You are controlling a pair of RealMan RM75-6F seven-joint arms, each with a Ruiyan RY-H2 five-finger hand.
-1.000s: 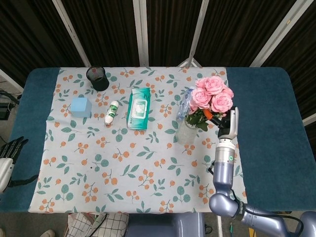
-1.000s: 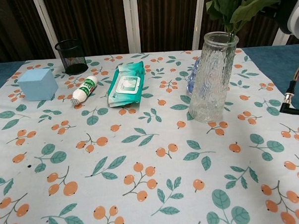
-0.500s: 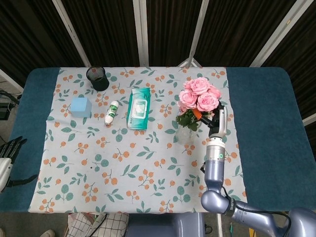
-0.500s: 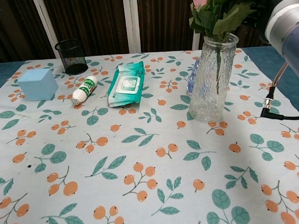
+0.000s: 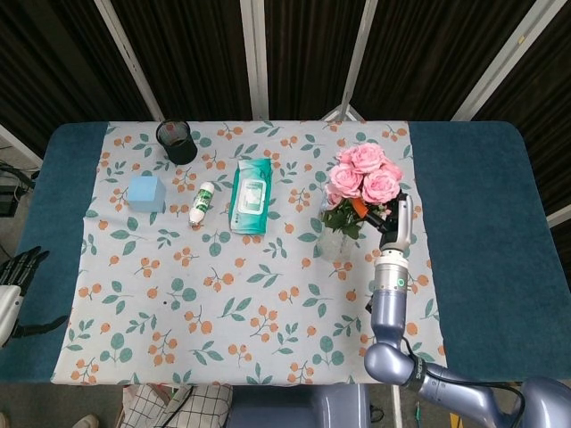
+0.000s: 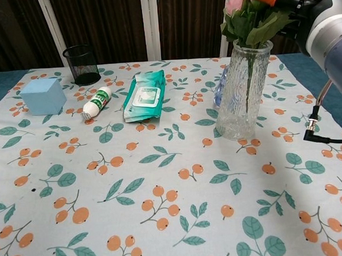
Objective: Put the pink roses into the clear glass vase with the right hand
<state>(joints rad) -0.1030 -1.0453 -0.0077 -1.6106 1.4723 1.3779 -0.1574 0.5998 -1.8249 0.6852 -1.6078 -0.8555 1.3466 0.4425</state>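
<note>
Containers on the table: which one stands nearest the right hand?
The clear glass vase, holding rose stems beside the right hand; the black mesh cup stands at the far left.

Pink roses (image 5: 363, 172) on green stems; clear glass vase (image 6: 241, 91); white tablecloth (image 6: 162, 191) printed with orange berries, teal leaves; light blue cube (image 6: 43, 95); black mesh cup (image 6: 81, 64).

On the tabletop (image 5: 482, 178) lies a tablecloth (image 5: 250, 294). Along its far side, from left to right, stand a mesh cup (image 5: 177, 141), a cube (image 5: 145, 193) nearer and further left, a small tube (image 5: 202, 202), a wipes packet (image 5: 251, 195) and the vase (image 6: 242, 91). The roses (image 5: 363, 175) stand with their stems in the vase, and the right hand (image 5: 391, 218) holds them just to its right. A bottle (image 6: 221, 87) lies behind the vase. The left hand (image 5: 20, 269) hangs off the tabletop's left edge.
</note>
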